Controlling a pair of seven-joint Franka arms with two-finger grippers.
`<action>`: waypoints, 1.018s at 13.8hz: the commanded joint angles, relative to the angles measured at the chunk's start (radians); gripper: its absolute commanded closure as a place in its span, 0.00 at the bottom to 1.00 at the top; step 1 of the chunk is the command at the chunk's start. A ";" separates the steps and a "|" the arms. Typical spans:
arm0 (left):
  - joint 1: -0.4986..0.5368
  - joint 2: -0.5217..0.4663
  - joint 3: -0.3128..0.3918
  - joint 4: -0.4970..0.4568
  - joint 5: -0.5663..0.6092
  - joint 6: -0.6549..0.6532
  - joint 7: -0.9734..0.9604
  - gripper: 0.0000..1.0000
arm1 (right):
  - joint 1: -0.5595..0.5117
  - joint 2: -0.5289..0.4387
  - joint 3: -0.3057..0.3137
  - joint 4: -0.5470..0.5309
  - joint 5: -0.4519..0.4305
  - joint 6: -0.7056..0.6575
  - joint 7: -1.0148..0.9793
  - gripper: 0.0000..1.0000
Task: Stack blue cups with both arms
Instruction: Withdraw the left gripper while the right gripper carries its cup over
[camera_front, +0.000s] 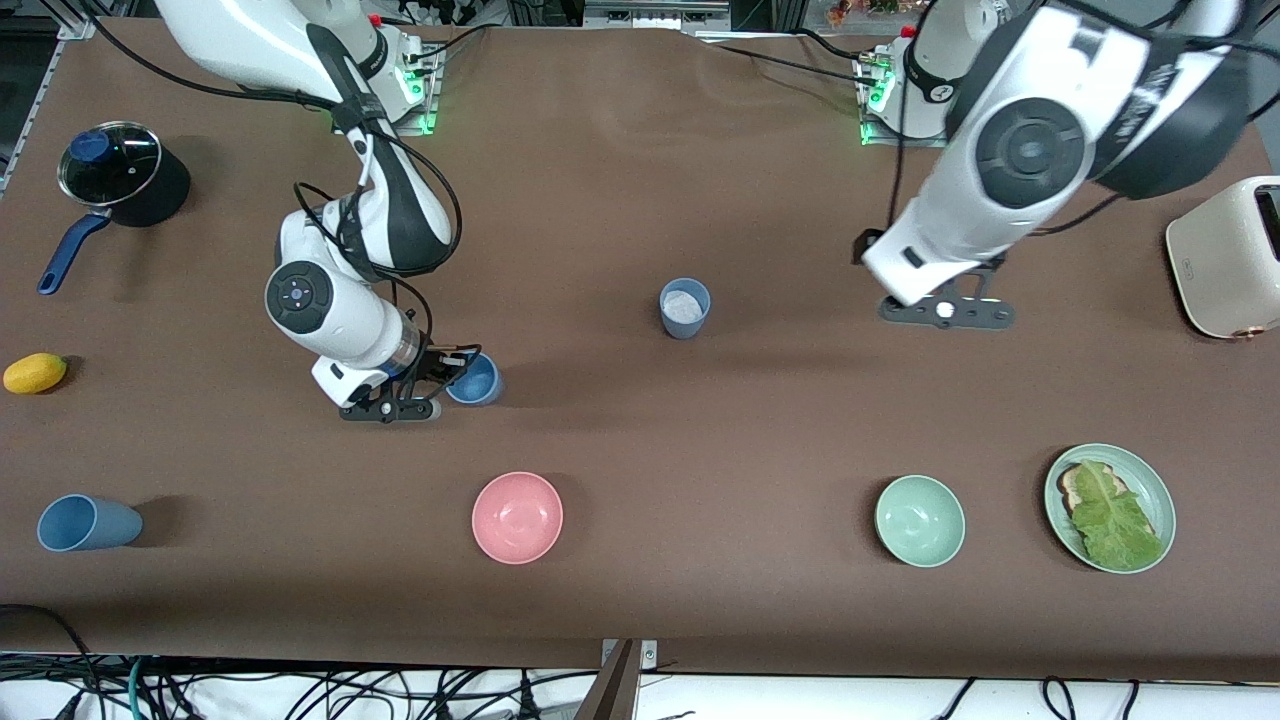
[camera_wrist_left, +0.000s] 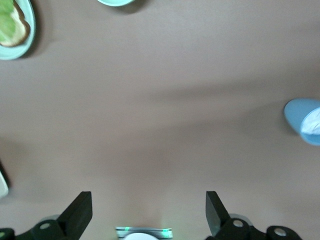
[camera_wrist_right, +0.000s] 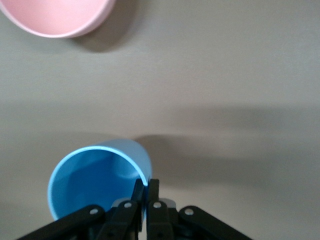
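Gripping detail: the right gripper (camera_wrist_right: 145, 192) has its jaws drawn almost together, pinching the rim wall of the light blue cup (camera_wrist_right: 95, 182), one finger inside the mouth and one outside.
Right gripper position: low over the table (camera_front: 620, 180), toward the right arm's end, with the light blue cup (camera_front: 474, 380) just beside the black fingers in the front view.
Left gripper: the left gripper (camera_wrist_left: 148, 212) hangs with jaws spread wide and nothing between them (bare cloth only), over the table toward the left arm's end; this arm is moving.
Slate blue cup: the slate blue cup (camera_front: 685, 307) stands upright mid-table, well apart from both grippers and farther from the front camera than the bowls; something pale shows inside it, which cannot be identified.
Third cup: another blue cup (camera_front: 86, 523) lies on its side near the front edge at the right arm's end.
Handling judgement: the cups look light, stiff and thin-walled, with a matte surface that should not slip much; a rim pinch suits them, though a tapered wall may swing in a one-point hold.
Where to hold: the upper rim, leaving the base free to drop into the next cup.
Surroundings: pink bowl (camera_front: 517, 517), pale green bowl (camera_front: 919, 520), plate of lettuce (camera_front: 1109, 506), saucepan (camera_front: 118, 182), lemon (camera_front: 35, 373), toaster (camera_front: 1228, 257).
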 joint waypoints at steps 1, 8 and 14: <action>0.005 -0.102 0.094 -0.054 -0.087 0.001 0.185 0.00 | 0.007 0.005 0.002 0.131 -0.001 -0.150 0.011 1.00; -0.158 -0.341 0.479 -0.319 -0.209 0.290 0.348 0.00 | 0.108 0.066 0.073 0.370 0.002 -0.309 0.348 1.00; -0.147 -0.357 0.466 -0.333 -0.145 0.301 0.346 0.00 | 0.346 0.151 0.061 0.503 -0.003 -0.285 0.772 1.00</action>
